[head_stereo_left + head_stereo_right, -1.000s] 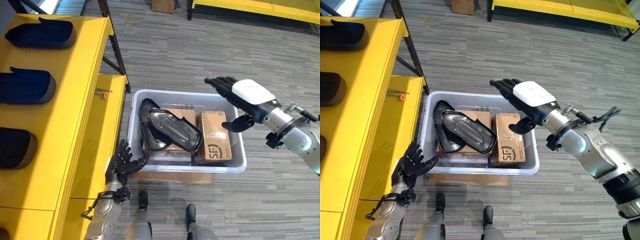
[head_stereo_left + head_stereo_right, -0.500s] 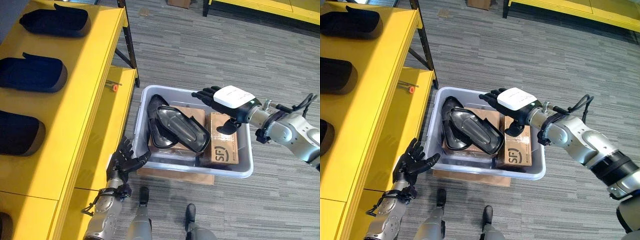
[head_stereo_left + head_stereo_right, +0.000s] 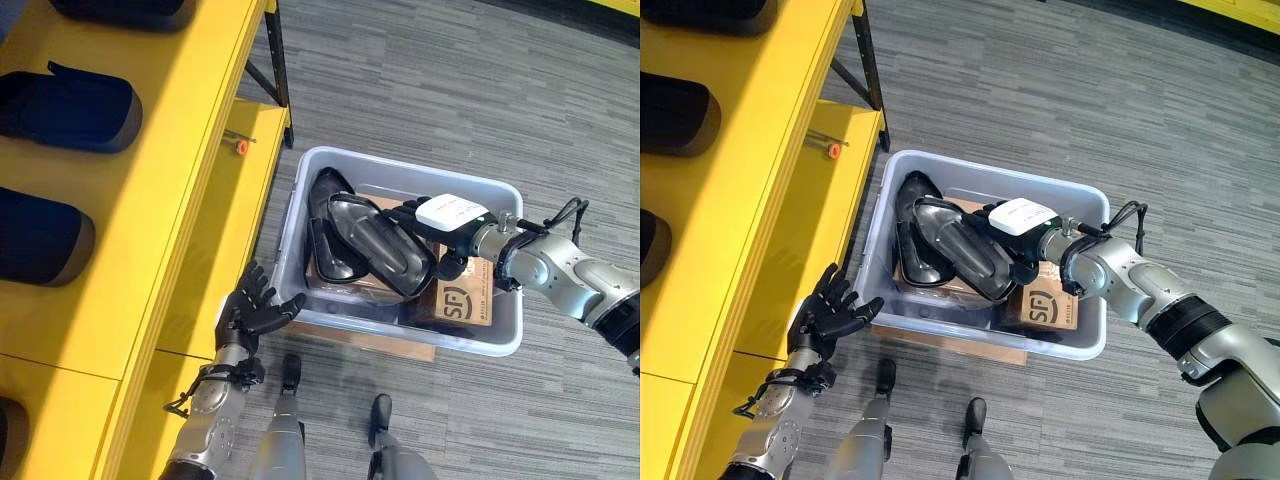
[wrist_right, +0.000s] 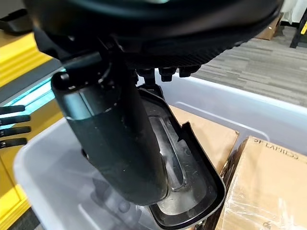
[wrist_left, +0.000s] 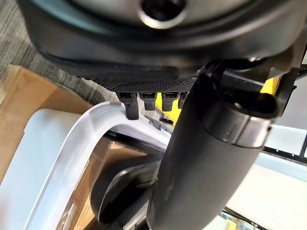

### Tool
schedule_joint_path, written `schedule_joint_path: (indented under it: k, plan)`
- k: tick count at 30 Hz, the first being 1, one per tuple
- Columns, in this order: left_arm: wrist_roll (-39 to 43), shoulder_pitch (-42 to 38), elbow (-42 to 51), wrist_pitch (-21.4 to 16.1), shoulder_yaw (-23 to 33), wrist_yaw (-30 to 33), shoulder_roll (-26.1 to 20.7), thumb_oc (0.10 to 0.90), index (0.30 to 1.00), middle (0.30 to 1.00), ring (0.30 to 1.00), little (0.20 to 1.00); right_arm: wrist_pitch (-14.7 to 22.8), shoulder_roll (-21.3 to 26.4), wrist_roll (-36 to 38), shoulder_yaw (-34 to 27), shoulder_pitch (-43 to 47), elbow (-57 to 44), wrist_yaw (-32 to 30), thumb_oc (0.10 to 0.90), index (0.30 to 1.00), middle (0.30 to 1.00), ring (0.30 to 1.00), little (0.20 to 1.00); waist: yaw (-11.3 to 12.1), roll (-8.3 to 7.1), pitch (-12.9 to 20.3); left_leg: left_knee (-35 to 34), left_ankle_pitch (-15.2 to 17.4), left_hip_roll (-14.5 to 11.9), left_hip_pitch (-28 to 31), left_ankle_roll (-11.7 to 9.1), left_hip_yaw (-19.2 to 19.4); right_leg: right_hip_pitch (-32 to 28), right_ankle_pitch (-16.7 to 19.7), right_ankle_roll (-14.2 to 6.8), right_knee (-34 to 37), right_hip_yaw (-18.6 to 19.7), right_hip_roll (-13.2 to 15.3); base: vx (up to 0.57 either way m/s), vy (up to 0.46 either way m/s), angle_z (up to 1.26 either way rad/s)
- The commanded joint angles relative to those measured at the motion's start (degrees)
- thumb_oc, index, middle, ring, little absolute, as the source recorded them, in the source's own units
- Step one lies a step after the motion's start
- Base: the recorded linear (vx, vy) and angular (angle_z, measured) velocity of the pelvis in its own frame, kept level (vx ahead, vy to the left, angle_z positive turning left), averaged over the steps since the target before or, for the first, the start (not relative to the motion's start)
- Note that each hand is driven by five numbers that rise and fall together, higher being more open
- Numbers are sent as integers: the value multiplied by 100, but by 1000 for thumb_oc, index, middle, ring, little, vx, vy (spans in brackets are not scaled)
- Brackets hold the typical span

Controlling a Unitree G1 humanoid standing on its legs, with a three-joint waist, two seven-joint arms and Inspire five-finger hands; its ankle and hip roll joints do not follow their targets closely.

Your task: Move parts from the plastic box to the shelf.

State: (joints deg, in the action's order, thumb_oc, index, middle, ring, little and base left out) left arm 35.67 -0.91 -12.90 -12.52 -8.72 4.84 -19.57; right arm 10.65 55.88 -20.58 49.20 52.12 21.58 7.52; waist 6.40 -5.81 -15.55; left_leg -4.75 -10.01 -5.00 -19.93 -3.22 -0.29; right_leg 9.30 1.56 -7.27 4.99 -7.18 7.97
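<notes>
The right hand point(image 3: 1025, 225) hovers with fingers extended over a black part point(image 3: 962, 250) just beneath it, probably a light, rigid, slippery shell best gripped across its raised rim.

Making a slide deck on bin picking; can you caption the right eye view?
Right hand reaches onto a black part in the plastic box; open left hand waits beside the yellow shelf.
</notes>
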Motion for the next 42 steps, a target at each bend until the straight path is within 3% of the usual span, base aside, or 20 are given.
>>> schedule_joint_path:
  k: [1,16,28,42]
  plan:
    - [-62,-368,460,-399,-136,-28,-199,900,1000,1000,1000,1000,-8,165,-177,146,1024,83,-348,900,1000,1000,1000,1000,-4,-99,90,8,5,-860,276,-626,200,-527,-90,-199,-16,48,389,-19,-23,3]
    - [-62,-654,490,-452,-340,131,-161,900,1000,1000,1000,1000,-252,-428,-357,376,1608,1280,-725,900,1000,1000,1000,1000,169,63,-226,-25,-95,-763,-121,-643,40,-286,-55,-224,0,-64,390,-11,-3,4]
    - [-52,-795,413,-494,-384,274,-98,900,1000,1000,1000,1000,-387,-656,-543,470,1894,1703,-906,900,1000,1000,1000,1000,286,91,-362,-24,-99,-688,-322,-624,-84,-215,-83,-243,1,-163,405,3,-1,5]
    - [-4,-1017,418,-547,-595,360,-116,900,1000,1000,1000,1000,-592,-971,-602,842,2350,3884,-1254,900,1000,1000,1000,1000,486,252,-536,-25,-165,-596,-596,-631,-218,-68,-80,-257,1,-235,413,-5,1,5]
